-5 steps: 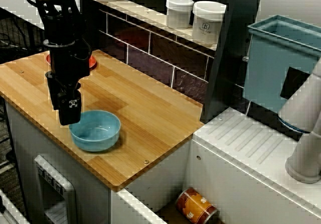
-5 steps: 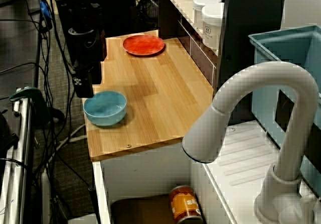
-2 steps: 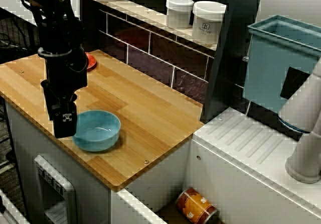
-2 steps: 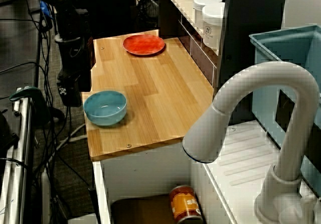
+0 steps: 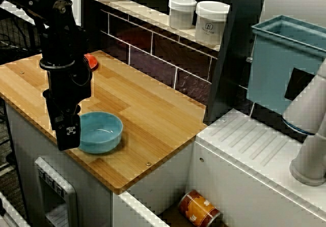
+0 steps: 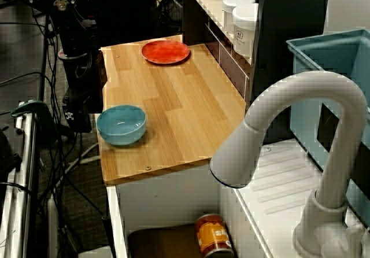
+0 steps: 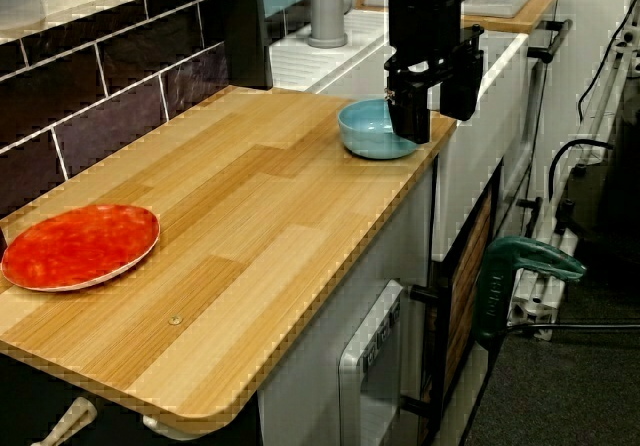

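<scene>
Jaws move outward beside blue bowl (image 5: 102, 131)

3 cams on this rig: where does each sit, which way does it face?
View from the front: raised off the counter's front corner, looking down across the wooden counter at the blue bowl; arm and gripper show.
View over the faucet: behind the white faucet, facing along the counter to the red plate; arm at left.
View from the plate end: low, facing back toward the faucet; gripper only, jaws apart.
Shared: all three see the bowl; the last two see the whole plate.
</scene>
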`<state>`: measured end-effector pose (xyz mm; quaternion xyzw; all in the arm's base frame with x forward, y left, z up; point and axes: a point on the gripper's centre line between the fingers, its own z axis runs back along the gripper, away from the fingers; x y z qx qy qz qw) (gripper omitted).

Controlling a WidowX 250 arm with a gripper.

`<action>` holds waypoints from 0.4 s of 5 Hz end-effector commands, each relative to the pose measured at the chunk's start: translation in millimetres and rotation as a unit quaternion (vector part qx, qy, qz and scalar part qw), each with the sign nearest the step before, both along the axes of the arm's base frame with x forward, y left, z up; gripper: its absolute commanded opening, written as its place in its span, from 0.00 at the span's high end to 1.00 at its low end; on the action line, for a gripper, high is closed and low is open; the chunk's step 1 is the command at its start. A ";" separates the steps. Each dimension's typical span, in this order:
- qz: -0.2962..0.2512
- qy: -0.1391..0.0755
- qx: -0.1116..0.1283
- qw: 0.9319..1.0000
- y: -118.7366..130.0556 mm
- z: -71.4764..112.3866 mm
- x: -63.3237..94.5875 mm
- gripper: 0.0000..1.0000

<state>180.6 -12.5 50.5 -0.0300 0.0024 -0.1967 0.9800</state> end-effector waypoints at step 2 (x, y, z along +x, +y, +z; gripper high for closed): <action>0.020 -0.006 0.007 1.000 -2.1 -11.9 16.2 0.00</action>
